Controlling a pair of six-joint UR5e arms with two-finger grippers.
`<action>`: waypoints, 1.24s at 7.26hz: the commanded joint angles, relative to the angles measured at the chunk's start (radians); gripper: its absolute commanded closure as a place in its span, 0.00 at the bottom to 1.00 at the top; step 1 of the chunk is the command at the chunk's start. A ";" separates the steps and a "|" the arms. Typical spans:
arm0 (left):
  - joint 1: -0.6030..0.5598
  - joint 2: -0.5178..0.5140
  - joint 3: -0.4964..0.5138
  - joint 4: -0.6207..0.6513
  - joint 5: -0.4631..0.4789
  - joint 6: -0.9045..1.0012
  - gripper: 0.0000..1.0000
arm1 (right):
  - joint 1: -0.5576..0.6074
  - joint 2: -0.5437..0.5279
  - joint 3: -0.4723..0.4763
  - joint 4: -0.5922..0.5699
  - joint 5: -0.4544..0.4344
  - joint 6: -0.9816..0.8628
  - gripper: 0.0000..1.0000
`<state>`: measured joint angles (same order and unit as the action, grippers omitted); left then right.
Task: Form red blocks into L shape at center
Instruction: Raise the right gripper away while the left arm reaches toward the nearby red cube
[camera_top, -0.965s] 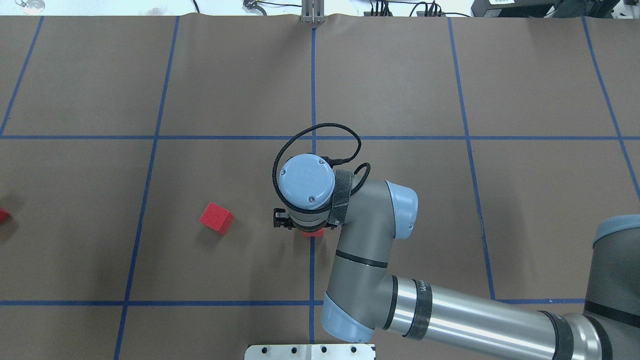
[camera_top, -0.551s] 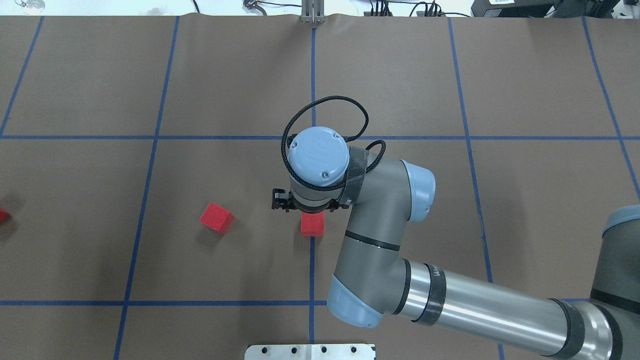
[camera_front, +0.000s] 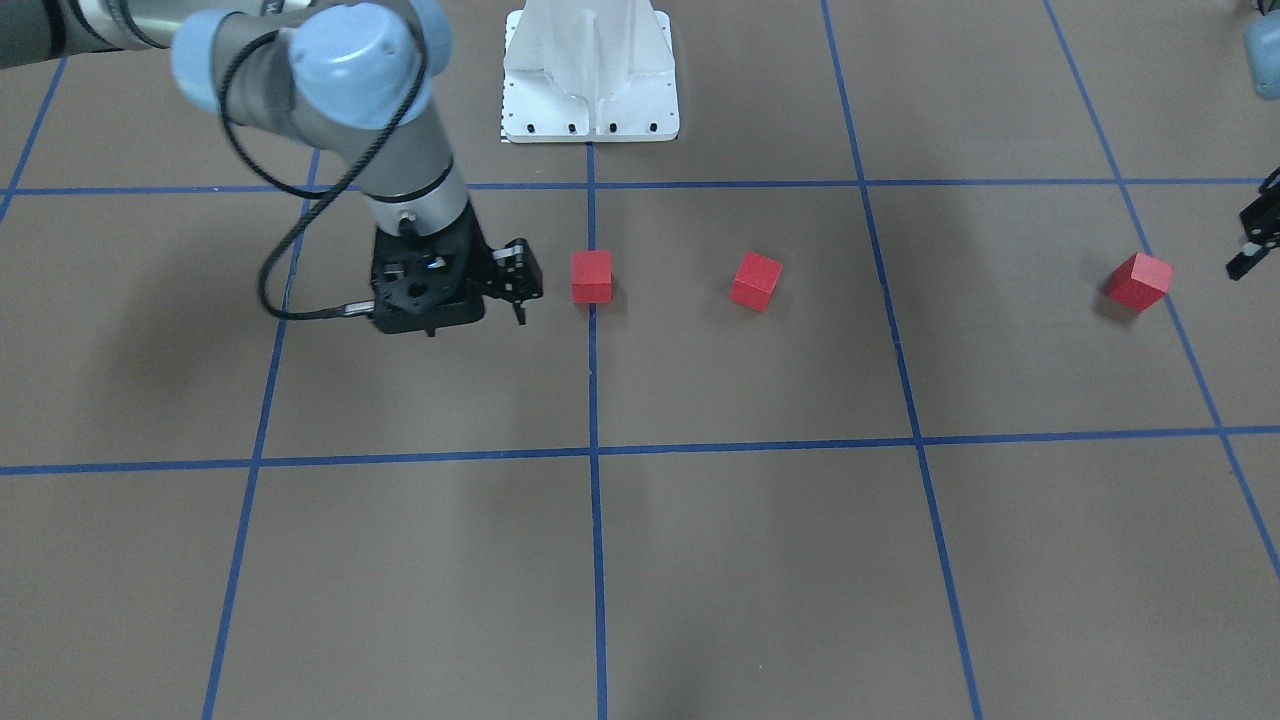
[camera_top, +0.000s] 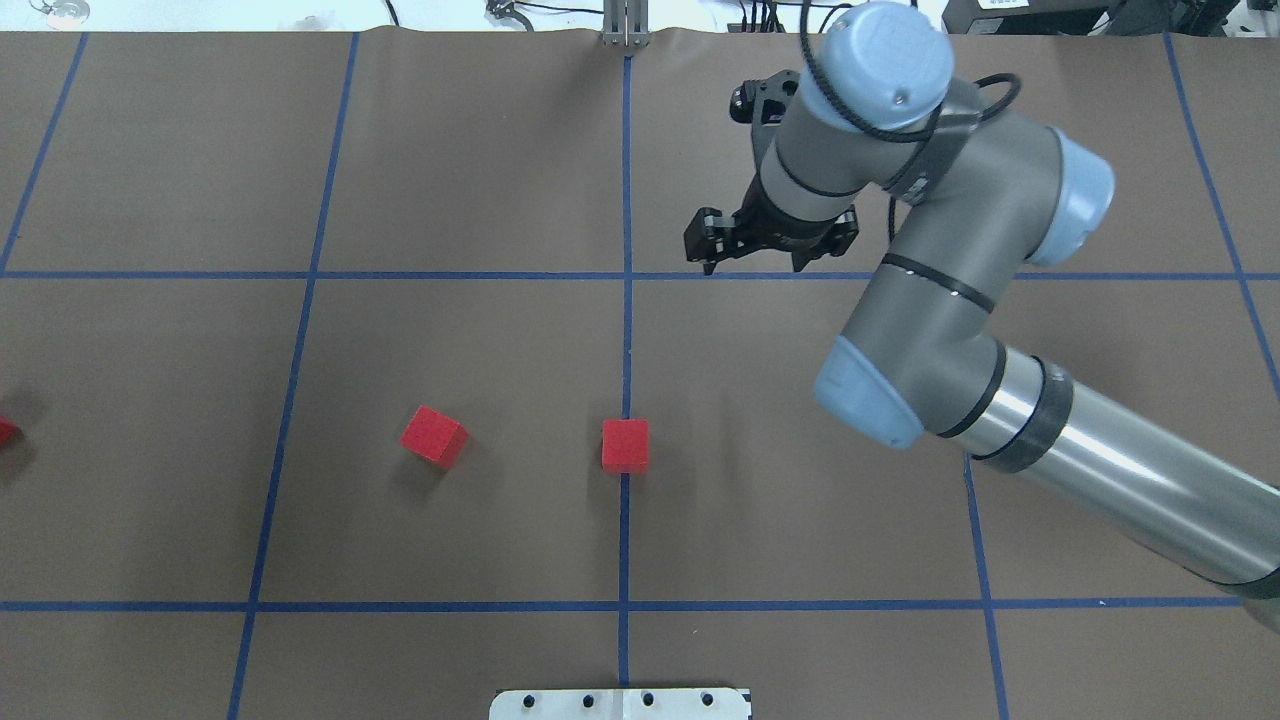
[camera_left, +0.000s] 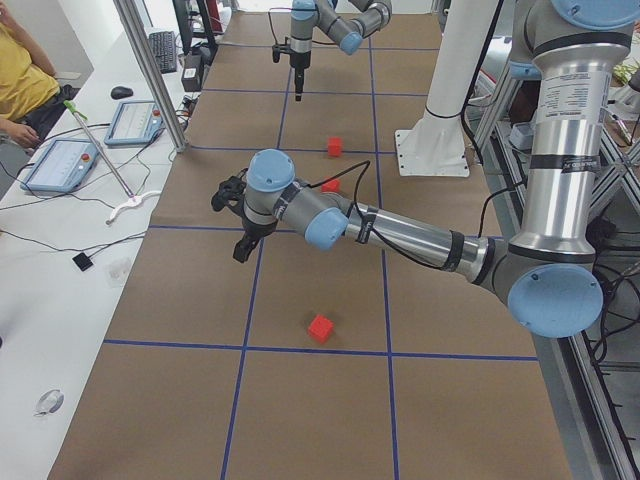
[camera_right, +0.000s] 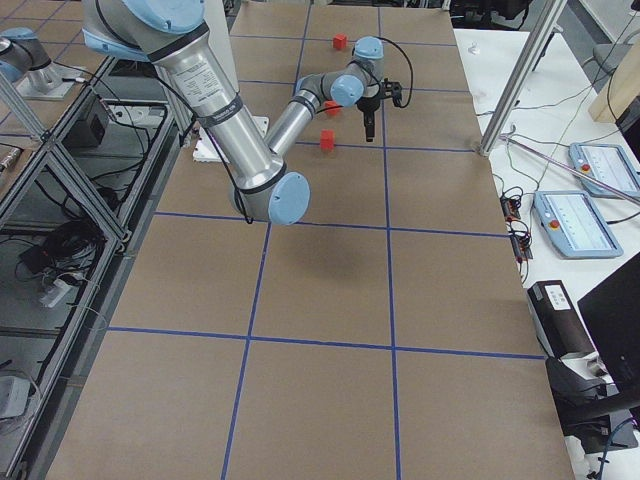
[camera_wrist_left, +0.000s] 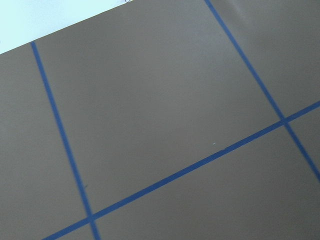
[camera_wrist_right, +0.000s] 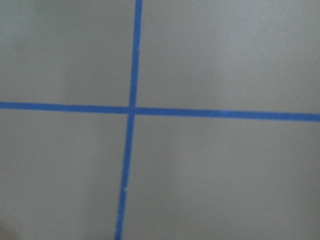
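Three red blocks lie apart on the brown table. One red block (camera_top: 625, 445) (camera_front: 591, 276) sits on the centre blue line. A second red block (camera_top: 434, 437) (camera_front: 756, 281) lies tilted to its left in the overhead view. The third red block (camera_top: 4, 430) (camera_front: 1139, 281) is at the far left edge. My right gripper (camera_top: 768, 250) (camera_front: 480, 300) is open and empty, raised above the table, away from the centre block. My left gripper (camera_front: 1248, 262) shows only partly at the front view's right edge, near the third block; I cannot tell whether it is open or shut.
A blue tape grid (camera_top: 626, 275) marks the table. The white robot base plate (camera_top: 620, 703) (camera_front: 590, 110) stands at the near middle edge. Both wrist views show only brown paper and blue lines, except for a white surface past the table's edge in the left one. A side table with tablets (camera_left: 60, 160) and a person flank the left end.
My right gripper has let go of the centre block, risen and swung far and to the right. The block stays on the centre line. The other two blocks have not moved.
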<state>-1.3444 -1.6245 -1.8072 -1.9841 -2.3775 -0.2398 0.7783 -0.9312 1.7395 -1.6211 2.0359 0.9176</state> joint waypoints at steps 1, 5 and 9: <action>0.220 -0.046 -0.014 -0.125 0.085 -0.287 0.00 | 0.166 -0.151 0.038 0.001 0.084 -0.303 0.00; 0.583 -0.191 -0.018 -0.099 0.264 -0.487 0.00 | 0.398 -0.421 0.044 0.013 0.188 -0.769 0.00; 0.777 -0.336 -0.029 0.203 0.471 -0.561 0.01 | 0.470 -0.603 0.034 0.144 0.185 -0.862 0.00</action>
<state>-0.6177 -1.9175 -1.8370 -1.8768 -1.9520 -0.7953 1.2414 -1.4982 1.7795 -1.5354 2.2193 0.0612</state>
